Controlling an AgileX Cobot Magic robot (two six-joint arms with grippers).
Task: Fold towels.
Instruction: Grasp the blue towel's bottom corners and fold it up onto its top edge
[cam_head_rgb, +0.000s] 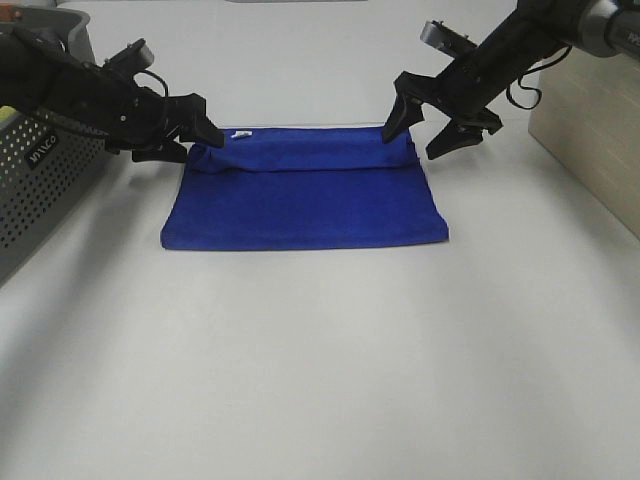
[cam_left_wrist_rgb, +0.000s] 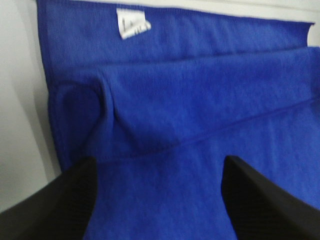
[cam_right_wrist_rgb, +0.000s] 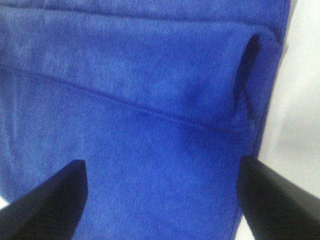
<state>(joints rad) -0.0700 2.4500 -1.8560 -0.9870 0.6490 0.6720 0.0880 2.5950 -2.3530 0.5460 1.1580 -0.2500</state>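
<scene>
The royal-blue towel (cam_head_rgb: 305, 195) lies folded on the white table, with a doubled-over band along its far edge and a small white tag (cam_head_rgb: 241, 134) at the far left. My left gripper (cam_head_rgb: 200, 140) is open at the towel's far left corner, holding nothing. My right gripper (cam_head_rgb: 430, 128) is open at the far right corner, holding nothing. In the left wrist view the towel (cam_left_wrist_rgb: 200, 115) and tag (cam_left_wrist_rgb: 131, 22) lie beyond the spread fingers (cam_left_wrist_rgb: 55, 200). In the right wrist view the towel's fold (cam_right_wrist_rgb: 150, 100) lies beyond the spread fingers (cam_right_wrist_rgb: 45, 200).
A grey perforated basket (cam_head_rgb: 35, 175) stands at the left edge, behind my left arm. A light wooden box (cam_head_rgb: 590, 130) stands at the right edge. The white table (cam_head_rgb: 320, 360) spreads out in front of the towel.
</scene>
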